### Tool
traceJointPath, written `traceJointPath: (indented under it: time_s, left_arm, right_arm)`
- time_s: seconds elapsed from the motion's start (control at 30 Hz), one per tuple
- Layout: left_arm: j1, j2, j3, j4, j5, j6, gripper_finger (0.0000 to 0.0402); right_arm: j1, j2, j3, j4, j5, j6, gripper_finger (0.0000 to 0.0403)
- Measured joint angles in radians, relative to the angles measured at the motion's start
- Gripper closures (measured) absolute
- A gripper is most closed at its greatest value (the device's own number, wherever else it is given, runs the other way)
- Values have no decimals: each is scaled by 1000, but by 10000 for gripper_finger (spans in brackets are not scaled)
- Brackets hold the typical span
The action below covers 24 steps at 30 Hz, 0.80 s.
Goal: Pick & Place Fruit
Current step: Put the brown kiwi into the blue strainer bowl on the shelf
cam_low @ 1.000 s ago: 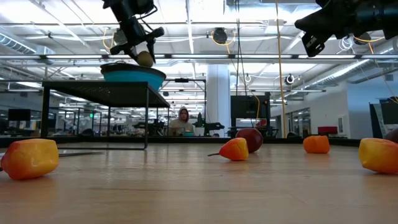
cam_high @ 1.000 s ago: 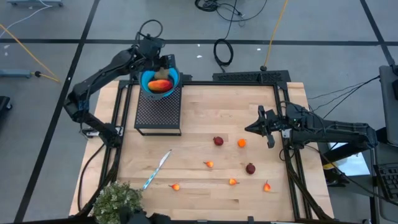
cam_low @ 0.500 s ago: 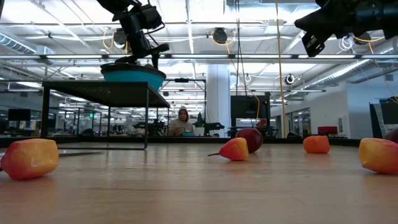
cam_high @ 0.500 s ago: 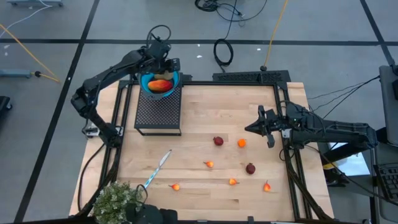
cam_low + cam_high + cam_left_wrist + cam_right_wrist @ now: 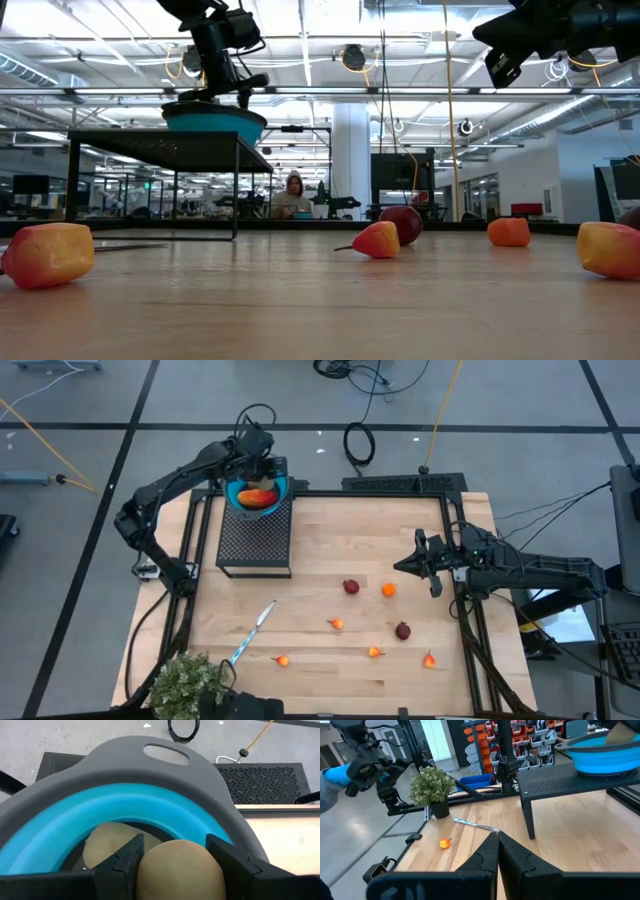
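Observation:
A blue bowl with a grey rim [image 5: 282, 488] stands on a black mesh stand [image 5: 254, 538] at the table's far left. In it lie a long red-orange fruit [image 5: 258, 497] and an olive-brown oval [image 5: 102, 847]. My left gripper [image 5: 262, 466] reaches into the bowl's far side, shut on a second olive-brown oval [image 5: 175, 867]. Two dark red balls [image 5: 351, 587] [image 5: 402, 630], an orange fruit [image 5: 388, 590] and several tiny orange bits [image 5: 336, 624] lie on the wood. My right gripper [image 5: 405, 567] hovers shut at the table's right. My left gripper pinches the olive-brown oval between its two fingers [image 5: 127, 860], one on each of its sides [image 5: 150, 865]. The fingers slant down into the bowl from above. The oval sits just inside the bowl's rim; whether it touches the fruit below, I cannot tell.
A blue-handled knife [image 5: 253, 630] lies near the table's left front. A bushy green plant [image 5: 188, 682] stands at the near left corner. Black frame rails [image 5: 470, 640] run along both sides. In the low view a person [image 5: 294, 192] sits far behind the table.
My left gripper has sunk toward the bowl with the olive-brown oval and tipped more steeply down. In the low view the oval, which hung above the rim, has gone behind it.

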<state>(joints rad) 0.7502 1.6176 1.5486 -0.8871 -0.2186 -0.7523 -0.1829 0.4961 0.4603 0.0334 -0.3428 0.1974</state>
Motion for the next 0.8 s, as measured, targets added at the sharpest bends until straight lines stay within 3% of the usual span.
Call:
traceJointPath:
  time_s: [0.53,0.8]
  left_arm:
    - [-39,0,0,25,-10,-31,218]
    - [-55,0,0,24,-39,-32,174]
  right_arm:
    - [0,0,0,0,0,0,403]
    - [0,0,0,0,0,0,403]
